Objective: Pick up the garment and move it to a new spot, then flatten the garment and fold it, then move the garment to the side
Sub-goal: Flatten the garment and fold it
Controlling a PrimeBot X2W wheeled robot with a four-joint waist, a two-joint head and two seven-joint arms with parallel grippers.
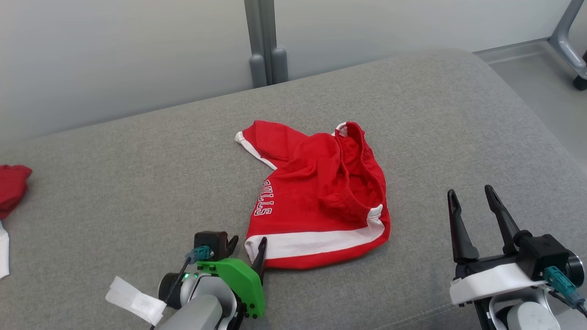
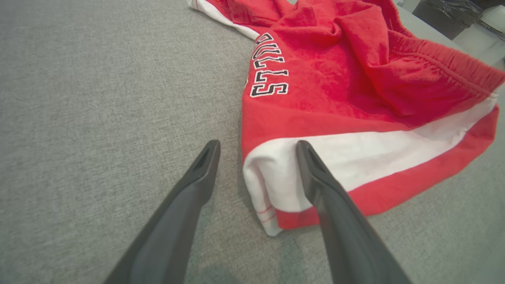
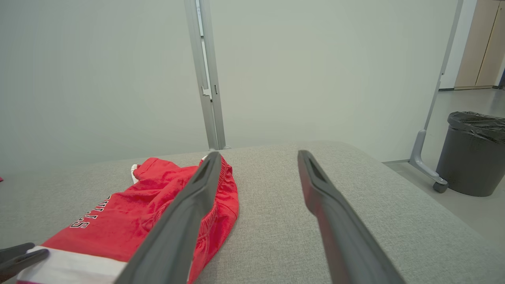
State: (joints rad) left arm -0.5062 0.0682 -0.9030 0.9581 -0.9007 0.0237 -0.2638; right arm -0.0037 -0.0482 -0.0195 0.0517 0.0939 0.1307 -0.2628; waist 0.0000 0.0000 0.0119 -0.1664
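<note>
The garment (image 1: 316, 192) is laid crumpled on the grey cushion (image 1: 137, 160). The left gripper (image 1: 248, 240) fingers are spread astride its near corner (white-banded); the right gripper (image 1: 471, 191) fingers are likewise apart.

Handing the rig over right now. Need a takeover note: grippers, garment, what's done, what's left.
Left gripper: open, low at the near left corner of the red shorts. One finger is over the white hem band; nothing is gripped.
Right gripper: open and empty, above the grey cushion to the right of the shorts, apart from them.
Shorts: mid-cushion, rumpled, waistband bunched up.
Done: cannot tell whether the first move was made. The shorts are neither flat nor folded.
Left: flatten, fold, move aside. A second red cloth lies at the far left edge; probably best kept out of the way.
</note>
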